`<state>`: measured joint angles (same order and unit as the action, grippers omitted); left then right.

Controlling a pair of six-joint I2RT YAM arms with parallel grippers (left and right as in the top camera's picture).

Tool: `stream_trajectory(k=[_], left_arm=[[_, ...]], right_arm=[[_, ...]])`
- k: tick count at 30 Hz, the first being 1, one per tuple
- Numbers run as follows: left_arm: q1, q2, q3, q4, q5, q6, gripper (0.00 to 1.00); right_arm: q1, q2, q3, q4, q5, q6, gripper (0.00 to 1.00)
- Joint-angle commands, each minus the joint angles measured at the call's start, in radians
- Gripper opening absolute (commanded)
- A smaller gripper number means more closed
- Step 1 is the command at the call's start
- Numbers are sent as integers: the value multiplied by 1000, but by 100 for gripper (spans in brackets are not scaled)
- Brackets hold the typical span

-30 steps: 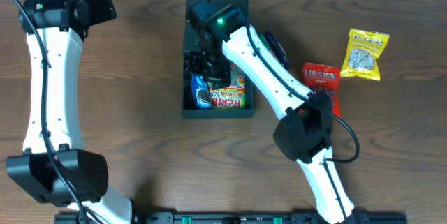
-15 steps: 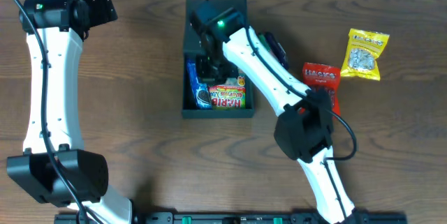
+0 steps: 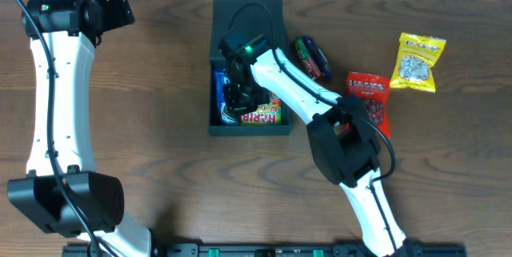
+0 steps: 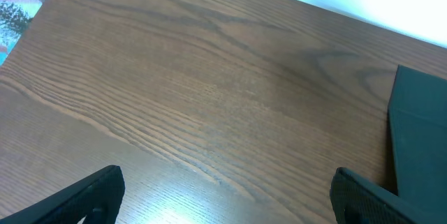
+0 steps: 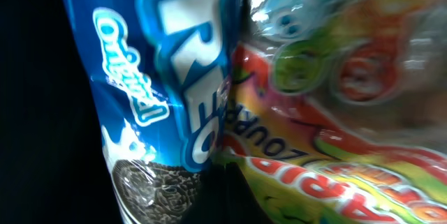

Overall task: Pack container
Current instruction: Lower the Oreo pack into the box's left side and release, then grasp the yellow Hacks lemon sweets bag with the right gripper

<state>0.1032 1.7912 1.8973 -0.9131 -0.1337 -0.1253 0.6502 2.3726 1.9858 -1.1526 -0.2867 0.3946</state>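
The container (image 3: 248, 130) is a dark shallow box at the table's middle, with its flap lid (image 3: 248, 13) on the far side. Inside lie a blue Oreo bag (image 3: 221, 95) and a yellow-red Haribo bag (image 3: 264, 116). My right gripper (image 3: 239, 99) reaches down into the box over these two bags. In the right wrist view its dark fingers (image 5: 255, 185) stand shut together at the seam between the Oreo bag (image 5: 160, 77) and the Haribo bag (image 5: 335, 119). My left gripper (image 3: 118, 6) is open at the far left (image 4: 227, 206), with bare table between its fingers.
Right of the box lie a dark green-and-red snack bag (image 3: 312, 57), a red Hacks bag (image 3: 369, 94) and a yellow bag (image 3: 419, 62). The box's left edge (image 4: 419, 140) shows in the left wrist view. The right arm crosses the table's right half.
My right gripper has shut and come toward the near end of the box, down onto the two bags. The dark snack bag beside the box is now uncovered. The left arm is still.
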Motion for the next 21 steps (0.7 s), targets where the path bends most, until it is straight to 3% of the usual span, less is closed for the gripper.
stream_trajectory(k=[1,10,16,21], left_arm=[[2,-26,25,-2,6,16,95],[2,-26,25,-3,6,16,95],[2,-26,25,-3,31,17,95],[2,-26,25,-3,31,16,95]], right_arm=[[8,7,-11,21,-152,-70,2],[-32,6,13,5,-161,-82,1],[-140,-31,249,-132,-93,-150,1],[-308,-128,374,-147,182,-168,3]])
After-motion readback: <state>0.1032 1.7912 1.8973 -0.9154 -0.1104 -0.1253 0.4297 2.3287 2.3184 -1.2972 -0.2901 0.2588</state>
